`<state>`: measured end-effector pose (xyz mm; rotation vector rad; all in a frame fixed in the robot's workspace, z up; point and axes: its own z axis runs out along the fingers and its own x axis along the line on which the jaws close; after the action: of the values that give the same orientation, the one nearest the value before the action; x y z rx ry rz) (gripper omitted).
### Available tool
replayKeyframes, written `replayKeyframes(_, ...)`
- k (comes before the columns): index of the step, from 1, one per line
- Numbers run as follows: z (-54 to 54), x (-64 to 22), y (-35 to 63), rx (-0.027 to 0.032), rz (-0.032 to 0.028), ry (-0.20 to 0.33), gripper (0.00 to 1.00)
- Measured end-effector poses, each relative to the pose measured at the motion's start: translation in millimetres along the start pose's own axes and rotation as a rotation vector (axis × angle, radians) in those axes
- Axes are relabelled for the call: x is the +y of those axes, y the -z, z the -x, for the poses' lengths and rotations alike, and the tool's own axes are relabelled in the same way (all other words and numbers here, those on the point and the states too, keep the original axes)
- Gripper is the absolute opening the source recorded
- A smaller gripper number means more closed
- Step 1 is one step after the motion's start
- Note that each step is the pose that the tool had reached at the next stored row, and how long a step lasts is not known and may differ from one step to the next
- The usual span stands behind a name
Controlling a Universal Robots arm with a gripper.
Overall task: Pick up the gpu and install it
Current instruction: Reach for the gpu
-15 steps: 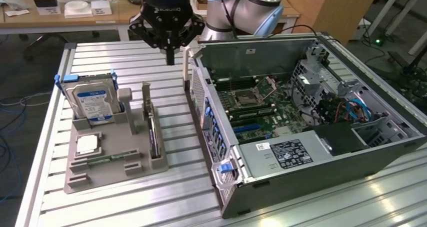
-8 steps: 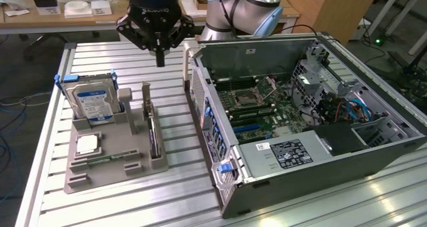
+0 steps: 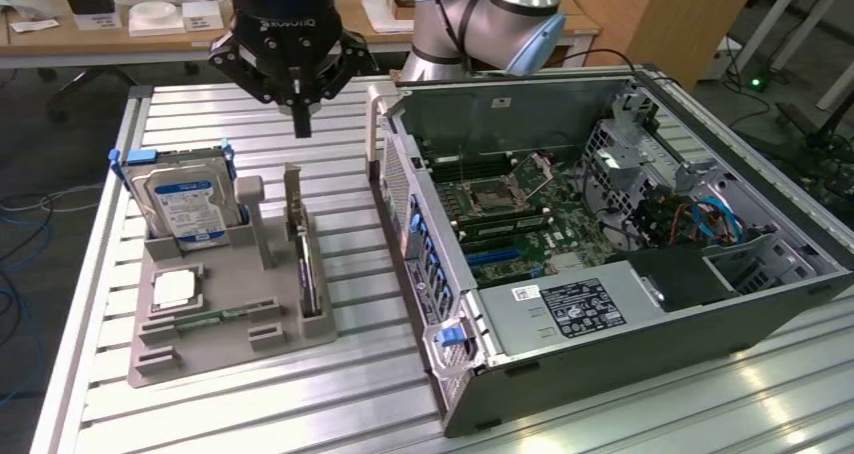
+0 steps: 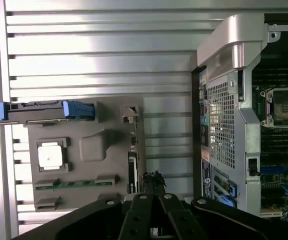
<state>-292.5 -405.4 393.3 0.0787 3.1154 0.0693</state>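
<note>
Aluminium table (image 3: 334,394): ribbed silver slats, bright with glare; it carries everything in the work area.
Room: a wooden desk (image 3: 134,36) stands beyond the table's far edge, with small white and dark items on it; cables trail on the floor at the exterior view's left.
Robot arm (image 3: 494,14): silver and pale blue joints rise behind the case.
Gripper (image 3: 302,129) (image 4: 153,180): black, fingers pressed together and holding nothing; it hangs above the far end of the tray, clear of the card.
Grey tray (image 3: 200,352): moulded holder lying flat on the table, at the exterior view's left of the case.
Tray contents: a processor chip (image 3: 175,291) lies flat in its pocket, a green memory stick (image 3: 214,317) lies flat just nearer, and a hard drive (image 3: 187,204) with a blue label stands upright at the far end.
The gpu (image 3: 308,274) (image 4: 133,170): stands on edge in the tray's slot on the case side, untouched.
Computer case (image 3: 601,346): dark tower lying on its side, side panel off, just beside the tray.
Case contents: power supply (image 3: 574,304) nearest, green motherboard (image 3: 534,224) with a bare socket (image 3: 497,196) behind it, drive cage and blue cables at the exterior view's right.
</note>
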Motion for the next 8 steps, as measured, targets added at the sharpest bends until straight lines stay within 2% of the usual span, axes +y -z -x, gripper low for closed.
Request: replayKeyframes(8,-18.3,-3.8,0.6,0.0003,0.0002,0.010,0.11)
